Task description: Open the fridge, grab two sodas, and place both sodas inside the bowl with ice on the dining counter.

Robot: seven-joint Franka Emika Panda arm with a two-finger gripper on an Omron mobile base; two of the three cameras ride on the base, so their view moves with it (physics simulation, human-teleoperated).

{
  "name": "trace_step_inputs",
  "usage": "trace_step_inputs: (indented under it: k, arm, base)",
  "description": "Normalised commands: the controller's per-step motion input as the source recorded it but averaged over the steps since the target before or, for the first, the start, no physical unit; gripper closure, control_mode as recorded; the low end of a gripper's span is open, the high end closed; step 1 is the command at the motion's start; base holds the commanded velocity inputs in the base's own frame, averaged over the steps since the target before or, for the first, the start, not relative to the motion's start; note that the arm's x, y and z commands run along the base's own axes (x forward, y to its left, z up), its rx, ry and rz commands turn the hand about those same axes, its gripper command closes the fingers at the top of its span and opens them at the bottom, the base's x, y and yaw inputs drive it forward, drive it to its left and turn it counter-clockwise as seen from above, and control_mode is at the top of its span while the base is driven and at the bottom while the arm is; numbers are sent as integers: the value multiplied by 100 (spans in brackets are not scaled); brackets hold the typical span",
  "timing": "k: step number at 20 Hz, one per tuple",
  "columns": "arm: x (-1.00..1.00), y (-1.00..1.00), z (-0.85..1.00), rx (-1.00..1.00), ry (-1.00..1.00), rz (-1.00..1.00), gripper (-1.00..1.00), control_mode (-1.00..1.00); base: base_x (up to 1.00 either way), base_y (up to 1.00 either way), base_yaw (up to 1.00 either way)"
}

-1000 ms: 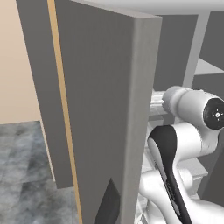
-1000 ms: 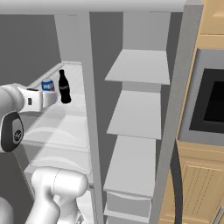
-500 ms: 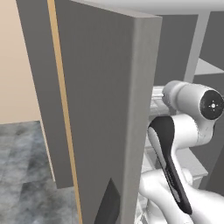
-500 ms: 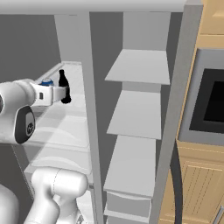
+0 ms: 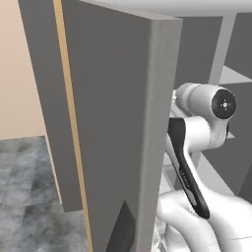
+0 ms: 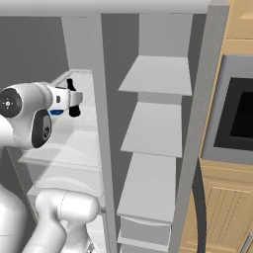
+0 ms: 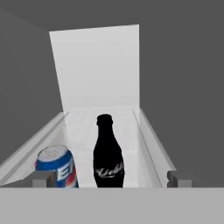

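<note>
Facing soda (image 7: 56, 168) w/ gripper (image 7: 111, 178) (jaws wide).

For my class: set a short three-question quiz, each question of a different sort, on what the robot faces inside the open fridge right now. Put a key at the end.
1. True or false: the gripper is shut on the soda can.
2. Multiple choice: in the hand view, what stands right beside the can on the fridge shelf? A) a black bottle B) a milk carton C) a silver bowl
3. Fill in: in the right base view, the shelves in the fridge's right half are ____.

Key
1. False: the fingers stand wide apart, holding nothing.
2. A
3. Bare
</note>
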Motion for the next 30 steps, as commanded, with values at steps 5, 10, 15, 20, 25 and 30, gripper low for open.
trace_step_inputs:
  k: [5, 10, 15, 20, 25, 30]
  arm:
    - [45, 5, 0, 0, 5, 0, -100, -100]
    - [46, 13, -3, -1, 5, 0, -100, -100]
    - [37, 5, -2, -1, 2, 0, -100, -100]
    - [20, 0, 0, 0, 0, 0, -100, -100]
    - [17, 0, -7, 0, 0, 0, -100, -100]
    - [9, 0, -15, 0, 0, 0, -100, -100]
  base:
    - [0, 0, 0]
    - [0, 0, 0]
    - [0, 0, 0]
    - [0, 0, 0]
    - [0, 0, 0]
    - [0, 0, 0]
